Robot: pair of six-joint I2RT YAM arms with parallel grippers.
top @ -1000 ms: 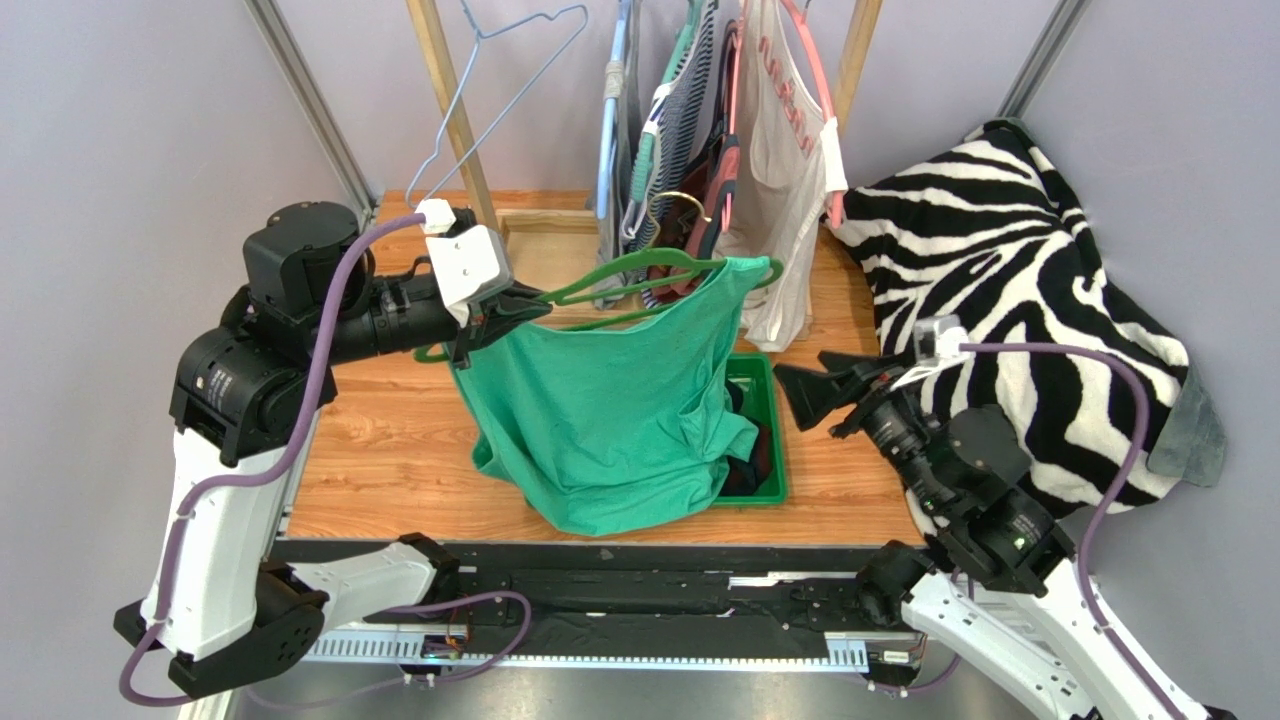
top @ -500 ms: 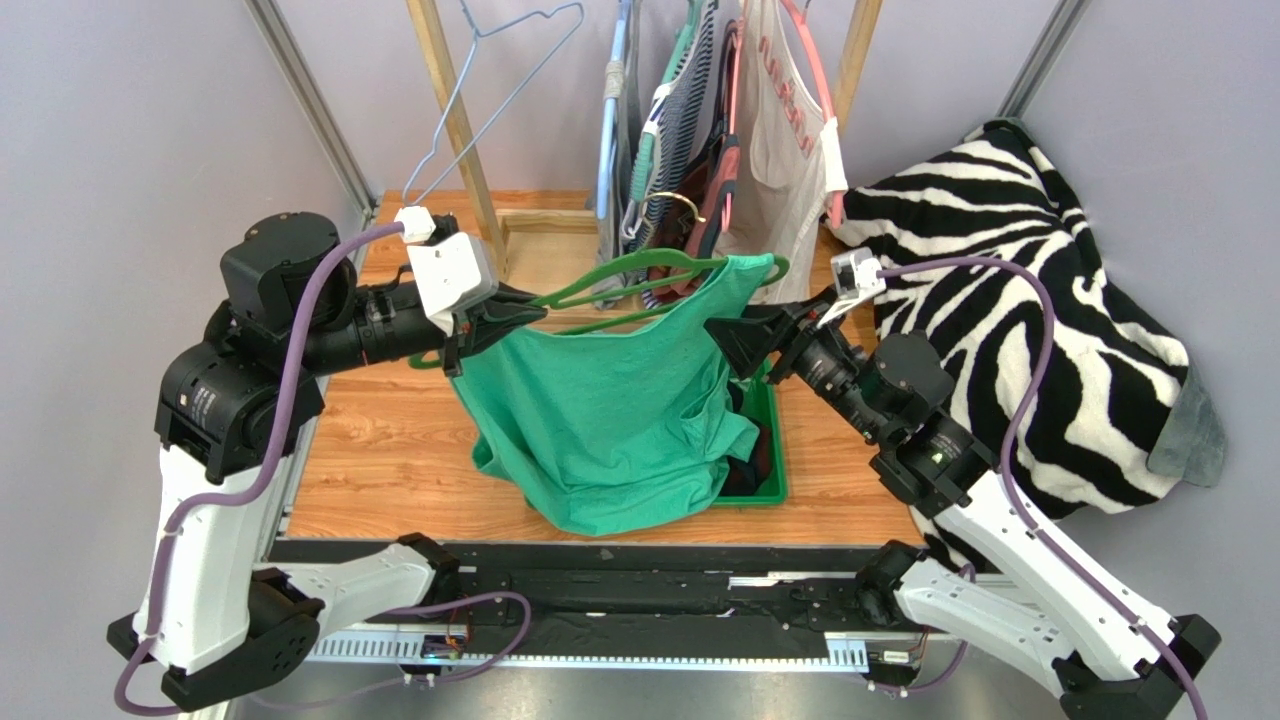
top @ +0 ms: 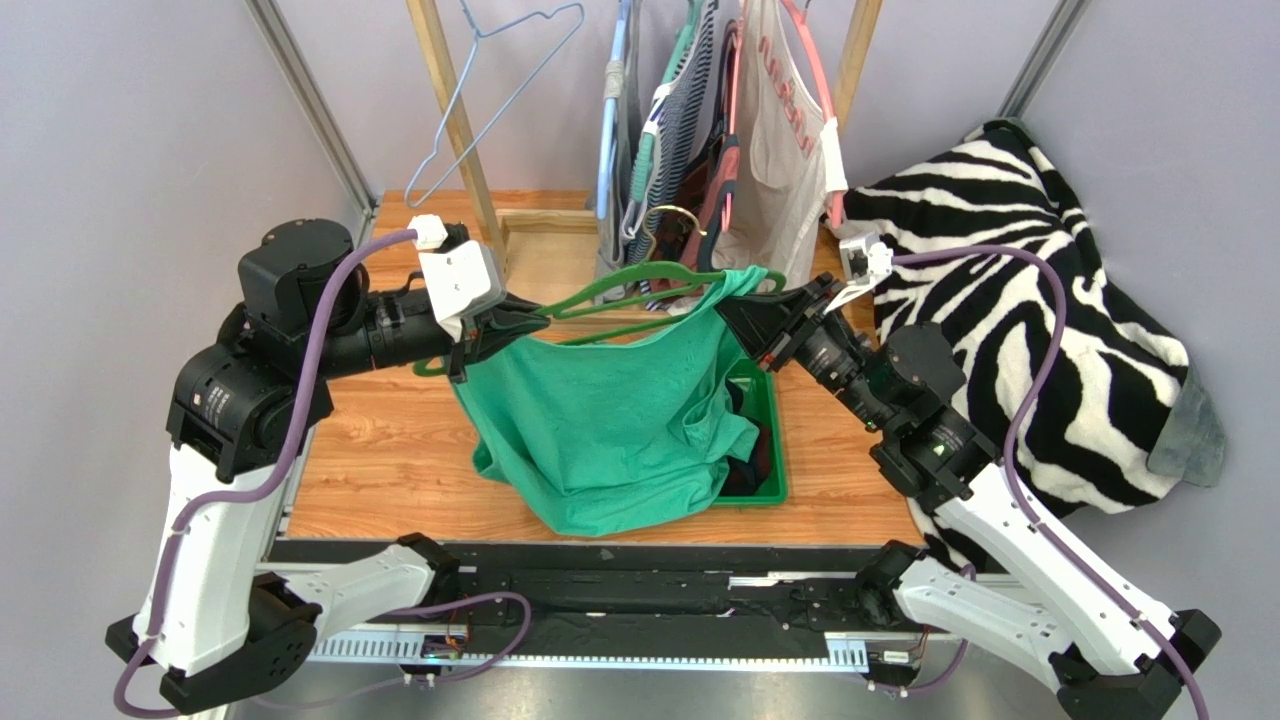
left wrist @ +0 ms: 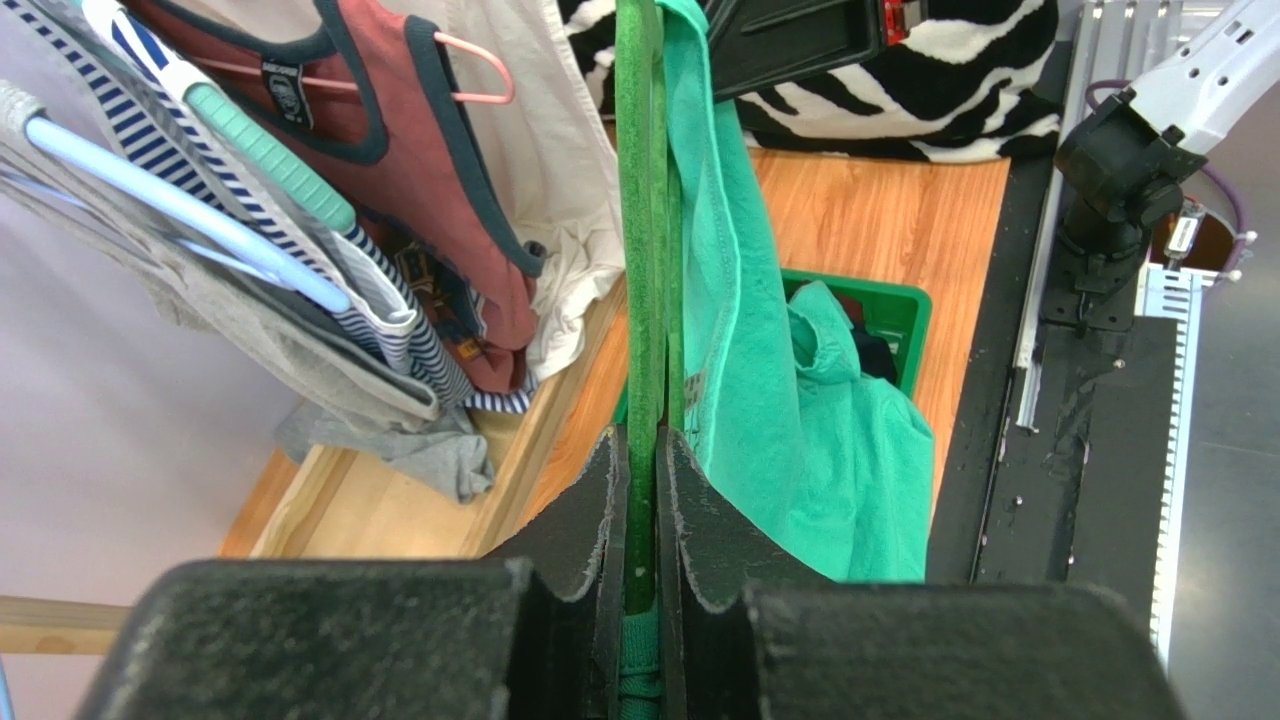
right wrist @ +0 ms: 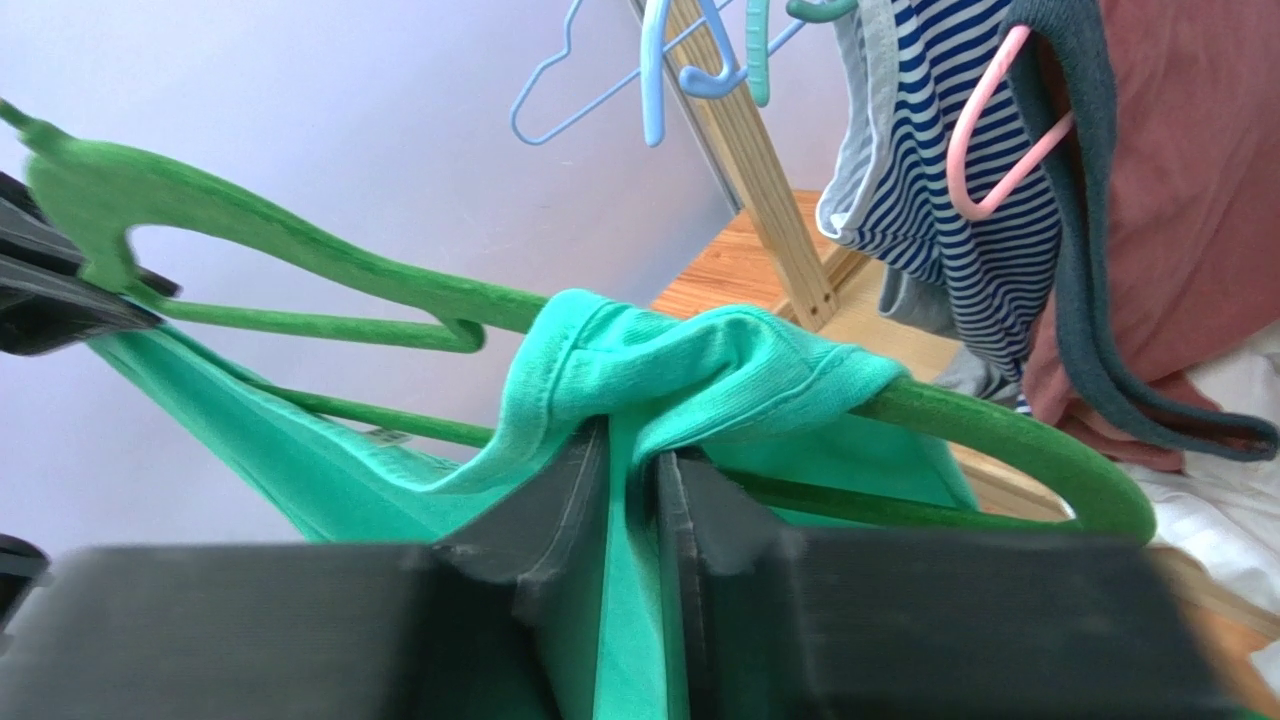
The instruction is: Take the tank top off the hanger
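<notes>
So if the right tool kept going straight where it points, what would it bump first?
The right tool is pinching a strap of the green tank top, so that cloth comes first. Just behind it is probably the green hanger, though depth is hard to judge.

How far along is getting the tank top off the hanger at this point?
Done: the left gripper is shut on one end of the green hanger. In hand: the right gripper pinches a strap of the tank top where it bunches over the hanger's arm. Left: nothing is off yet; that strap must slide off and the top come free.
</notes>
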